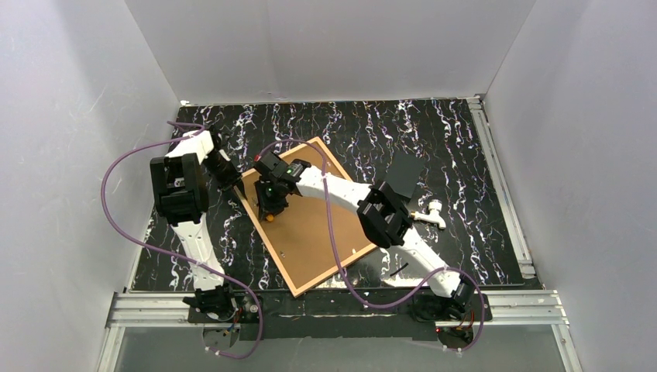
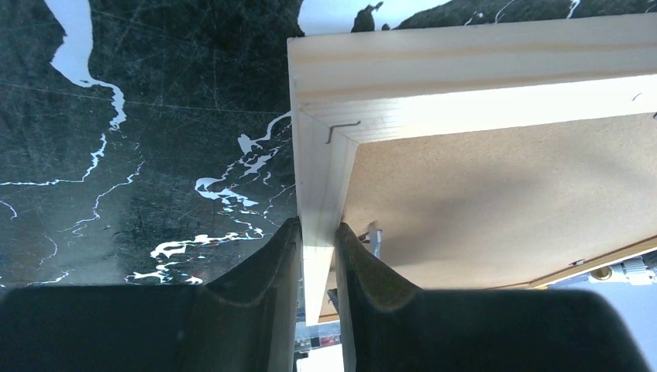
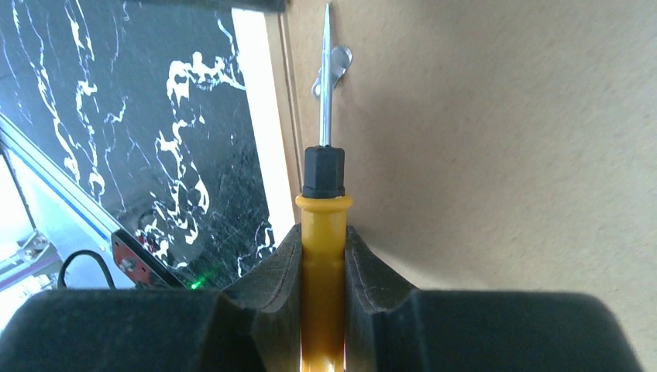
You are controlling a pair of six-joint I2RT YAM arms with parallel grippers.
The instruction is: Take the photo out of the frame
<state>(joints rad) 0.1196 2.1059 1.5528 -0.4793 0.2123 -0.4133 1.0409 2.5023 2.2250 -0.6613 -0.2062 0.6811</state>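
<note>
The frame lies face down and skewed on the black marbled table; its pale wood corner shows in the left wrist view. Only the photo's brown backing board shows, and the print side is hidden. My left gripper is shut on the frame's left strip, one finger on each side. My right gripper is shut on a yellow-handled screwdriver. Its metal tip reaches a small metal clip on the backing, close to the frame strip.
A flat black rectangle lies right of the frame, partly behind the right arm. A small white object sits near that arm's elbow. White walls enclose the table, and an aluminium rail runs along its right edge.
</note>
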